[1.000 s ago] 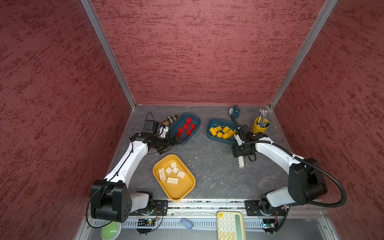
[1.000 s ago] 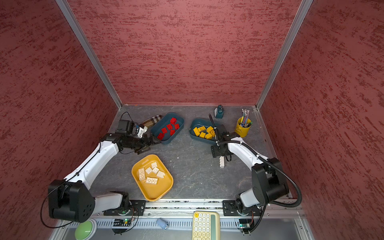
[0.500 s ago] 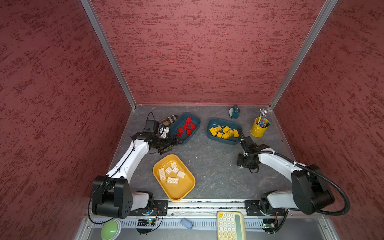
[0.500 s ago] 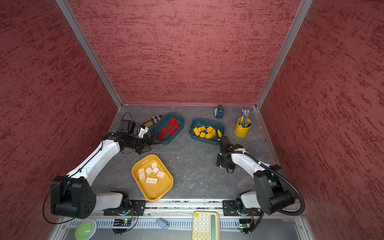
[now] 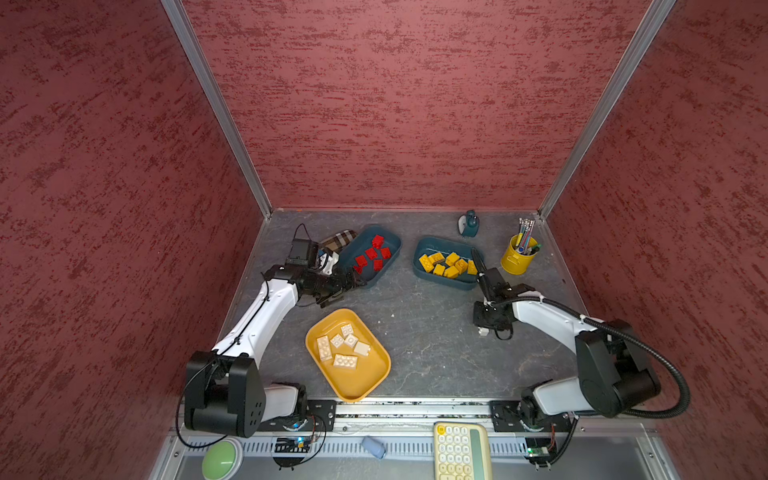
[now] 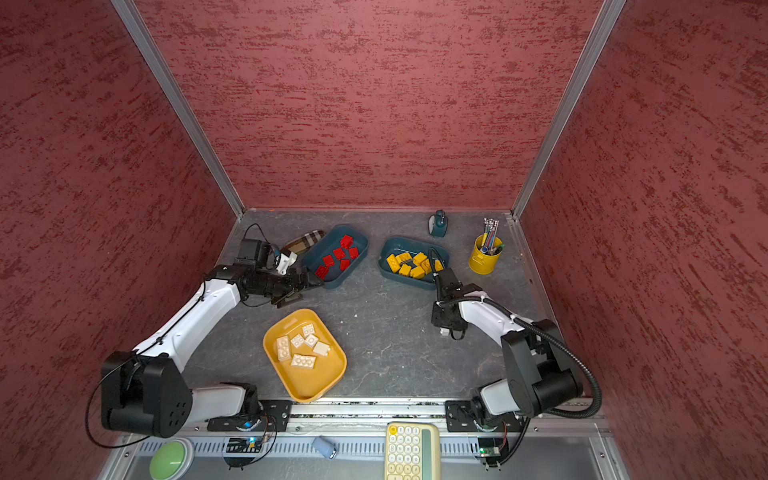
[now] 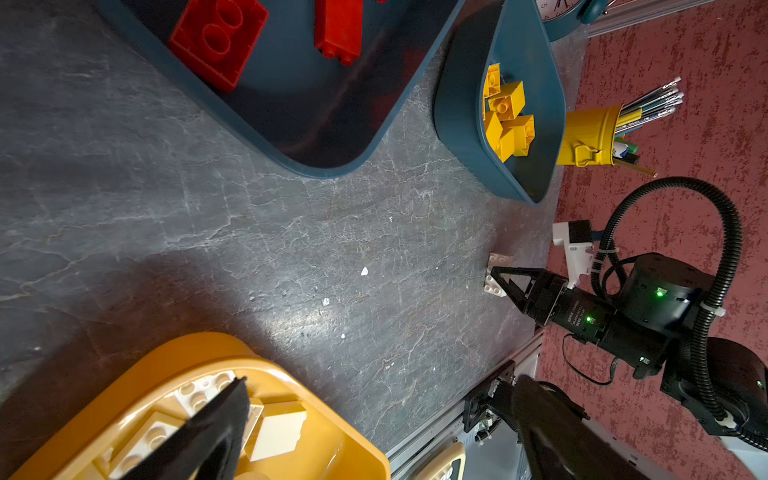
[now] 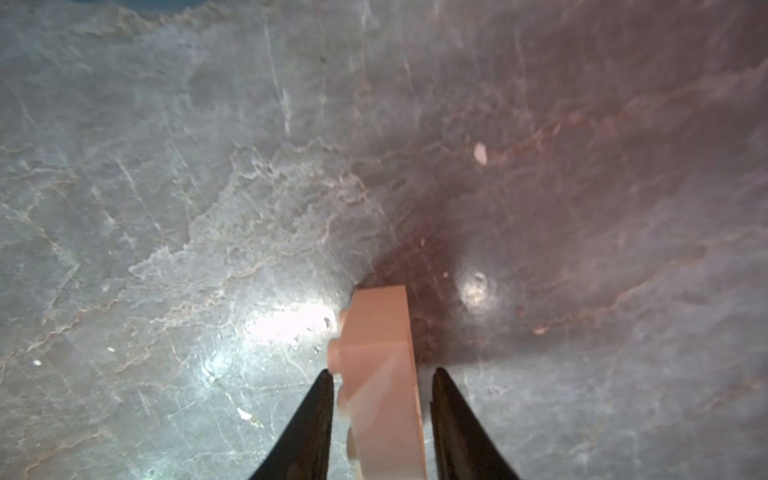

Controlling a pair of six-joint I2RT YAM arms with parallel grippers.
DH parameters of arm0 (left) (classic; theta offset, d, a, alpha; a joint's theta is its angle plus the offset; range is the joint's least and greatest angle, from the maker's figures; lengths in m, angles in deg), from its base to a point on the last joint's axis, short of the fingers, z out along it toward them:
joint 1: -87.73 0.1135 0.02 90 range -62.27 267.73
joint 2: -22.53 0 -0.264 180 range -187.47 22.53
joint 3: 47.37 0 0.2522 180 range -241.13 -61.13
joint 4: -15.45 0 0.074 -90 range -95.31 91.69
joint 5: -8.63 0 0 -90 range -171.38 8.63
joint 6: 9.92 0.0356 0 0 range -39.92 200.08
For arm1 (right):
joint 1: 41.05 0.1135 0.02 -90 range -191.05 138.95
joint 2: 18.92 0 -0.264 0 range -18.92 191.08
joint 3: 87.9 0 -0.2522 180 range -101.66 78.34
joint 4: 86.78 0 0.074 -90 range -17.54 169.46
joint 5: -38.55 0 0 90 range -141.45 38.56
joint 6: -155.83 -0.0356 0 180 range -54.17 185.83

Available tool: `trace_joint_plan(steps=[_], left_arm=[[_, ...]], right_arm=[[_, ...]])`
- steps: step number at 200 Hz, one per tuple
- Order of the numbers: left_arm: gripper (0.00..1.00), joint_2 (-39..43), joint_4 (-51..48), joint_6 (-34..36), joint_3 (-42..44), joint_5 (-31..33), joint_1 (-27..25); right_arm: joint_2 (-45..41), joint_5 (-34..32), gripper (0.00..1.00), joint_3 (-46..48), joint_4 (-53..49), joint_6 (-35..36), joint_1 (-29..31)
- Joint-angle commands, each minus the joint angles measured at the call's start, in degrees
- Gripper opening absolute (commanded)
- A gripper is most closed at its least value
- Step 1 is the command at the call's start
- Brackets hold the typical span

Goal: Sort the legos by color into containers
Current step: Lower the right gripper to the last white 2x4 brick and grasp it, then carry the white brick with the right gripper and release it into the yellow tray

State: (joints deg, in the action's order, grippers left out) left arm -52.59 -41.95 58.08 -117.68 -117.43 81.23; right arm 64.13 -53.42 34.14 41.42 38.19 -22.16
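Since a second ago my right arm has come down on the loose white brick (image 5: 482,331). The right pincer (image 5: 484,328) is partly open and still closing. Its two black fingers (image 8: 320,411) now stand on either side of that brick, about to clamp it. In the right wrist view the brick stands on edge between them, studs turned toward one finger. Seen from the left wrist, pincer and brick sit low at the table (image 7: 249,232); whether the brick has cleared the surface I cannot tell. It is on open table in front of the rear-right teal tray, well apart from the mustard tray (image 5: 357,382).

My left arm has barely shifted. The left pincer (image 5: 347,291) hangs with its jaws wide apart and nothing between them. It is just beside the near corner of the rear-left teal tray (image 5: 357,247), between that tray and the mustard one.

As for the sorting, I see red bricks (image 5: 371,253) in the rear-left teal tray and yellow bricks (image 5: 446,264) in the rear-right one. Several white bricks (image 5: 345,360) lie in the mustard tray. A yellow cup of pens (image 5: 517,259) stands near the back right corner, beside the yellow bricks' tray.
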Motion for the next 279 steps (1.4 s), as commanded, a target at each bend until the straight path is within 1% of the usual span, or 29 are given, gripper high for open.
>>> trace_joint_plan(steps=[1,13,22,44,59,78,103,107,142,168,194,222,245,267,279], left_arm=[[0.99,0.03,0.27,1.34,0.74,-0.02,0.00],[0.99,0.21,0.06,1.43,0.81,0.01,0.00],[0.99,0.40,0.00,1.43,0.77,-0.02,0.05],[0.99,0.58,-0.39,1.61,0.58,0.08,0.32],[0.99,0.58,-0.50,1.60,0.32,0.04,0.33],[0.99,0.50,-0.44,1.51,0.00,0.15,0.34],[0.99,0.49,-0.66,1.43,-0.31,0.63,0.59],[0.99,0.45,-0.73,1.43,-0.41,0.77,0.68],[0.99,0.84,-1.08,1.38,-0.29,1.25,2.53],[0.99,1.76,-0.93,1.16,0.33,1.18,3.94],[0.99,2.38,-0.71,1.10,1.42,0.47,4.91],[0.99,3.03,-0.26,0.82,2.79,0.06,5.29],[0.99,3.78,-0.02,0.73,3.46,-0.02,5.50],[0.99,4.57,0.04,0.73,4.01,0.02,5.69],[0.99,4.88,0.11,0.83,4.56,0.02,5.82]], right_arm=[[1.91,-2.46,0.27,-2.42,0.64,1.64,-0.26],[1.99,-1.30,0.20,-2.77,0.29,1.91,-0.24],[1.78,-0.53,0.17,-2.98,-0.16,1.97,-0.19],[0.50,1.54,0.12,-4.99,-2.19,2.15,0.04],[-1.52,3.55,0.12,-7.51,-3.28,1.98,1.22],[-1.36,6.73,0.13,-11.42,-3.70,1.42,4.97],[-0.08,10.37,0.14,-16.70,-2.37,-0.01,13.39],[1.59,10.71,0.14,-17.55,-2.18,-0.40,14.81],[6.63,14.12,0.15,-23.82,2.48,-2.14,27.37],[10.12,16.59,0.14,-28.05,5.56,-2.17,34.83],[13.71,19.31,0.14,-30.77,8.63,-0.74,41.94],[18.20,21.27,0.14,-32.74,9.95,0.34,46.60],[21.87,21.22,0.15,-34.31,9.01,0.86,48.40],[23.66,20.07,0.20,-34.26,8.22,0.92,48.73],[23.64,18.98,0.27,-34.48,7.55,1.11,48.70]])
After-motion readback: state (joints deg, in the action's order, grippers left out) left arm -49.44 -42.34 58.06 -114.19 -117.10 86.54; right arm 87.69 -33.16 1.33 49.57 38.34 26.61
